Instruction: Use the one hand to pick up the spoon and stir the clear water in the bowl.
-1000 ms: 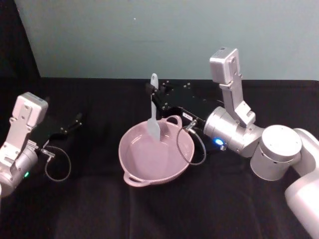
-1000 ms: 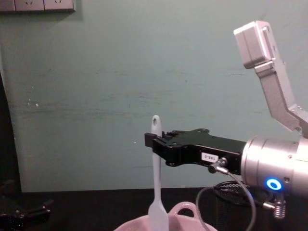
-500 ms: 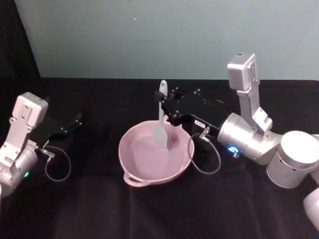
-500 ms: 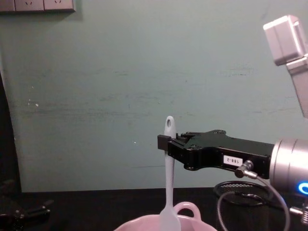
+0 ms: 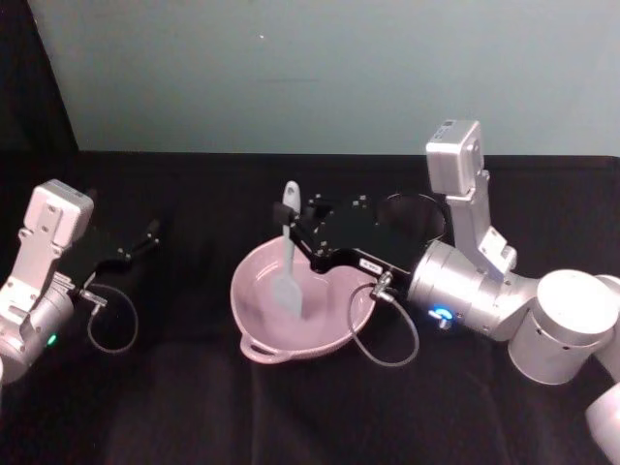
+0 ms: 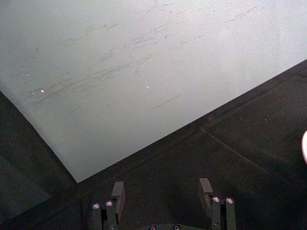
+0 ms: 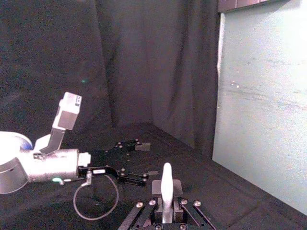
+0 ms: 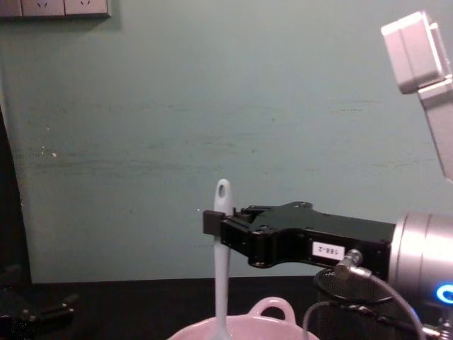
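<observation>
Down inside the wide pale pink glossy bowl (image 5: pixel 329 325), left of centre, the slim white plastic spoon (image 5: pixel 288 254) is standing w/ scoop dipping low; long axis is running near vertical, scoop down, holed tip up. Black two-finger right gripper (image 5: pixel 295 221) is pinching its upper handle. Stirring is prob. underway; next move is calling for a circling sweep, keeping scoop low & off the wall. Left gripper (image 6: pixel 161 189) is sitting parked far left, fingers (image 6: pixel 206 188) spread, empty.
</observation>
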`<action>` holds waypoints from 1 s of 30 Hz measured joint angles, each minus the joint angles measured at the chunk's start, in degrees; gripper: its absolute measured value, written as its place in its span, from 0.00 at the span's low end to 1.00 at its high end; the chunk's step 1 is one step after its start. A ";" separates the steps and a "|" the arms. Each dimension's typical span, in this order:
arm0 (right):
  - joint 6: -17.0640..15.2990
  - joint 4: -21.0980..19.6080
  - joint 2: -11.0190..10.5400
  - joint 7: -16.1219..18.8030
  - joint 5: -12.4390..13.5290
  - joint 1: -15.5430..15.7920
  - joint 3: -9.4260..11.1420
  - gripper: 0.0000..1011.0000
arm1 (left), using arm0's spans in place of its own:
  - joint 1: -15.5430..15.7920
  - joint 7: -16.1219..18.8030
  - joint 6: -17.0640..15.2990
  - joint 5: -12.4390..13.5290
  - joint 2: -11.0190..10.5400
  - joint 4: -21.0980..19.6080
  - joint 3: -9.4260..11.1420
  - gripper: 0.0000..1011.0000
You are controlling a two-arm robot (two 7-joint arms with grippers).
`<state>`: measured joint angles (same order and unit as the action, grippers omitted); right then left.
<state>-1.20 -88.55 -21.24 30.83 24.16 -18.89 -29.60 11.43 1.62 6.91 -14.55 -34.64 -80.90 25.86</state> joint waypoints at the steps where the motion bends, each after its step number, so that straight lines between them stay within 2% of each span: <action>1: -0.04 0.07 0.12 -0.03 -0.01 -0.09 -0.19 0.12 | 0.00 0.00 0.00 0.00 0.00 0.00 0.00 1.00; 5: -0.03 1.28 1.24 -0.60 -0.50 -0.86 -1.39 0.12 | 0.00 0.00 0.00 0.00 0.00 0.00 0.00 1.00; 14: 1.09 4.51 3.73 -2.61 -2.20 -2.66 -2.15 0.12 | 0.00 0.00 0.00 0.00 0.00 0.00 0.00 1.00; 22: 2.20 8.33 5.75 -4.50 -4.27 -4.42 -1.70 0.12 | 0.00 0.00 0.00 0.00 0.00 0.00 0.00 1.00; 30: 3.05 9.16 5.96 -5.15 -5.65 -4.55 -0.44 0.12 | 0.00 0.00 0.00 0.00 0.00 0.00 0.00 1.00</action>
<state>1.84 -79.38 -15.28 25.68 18.51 -23.44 -30.03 11.43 1.62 6.91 -14.55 -34.65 -80.90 25.86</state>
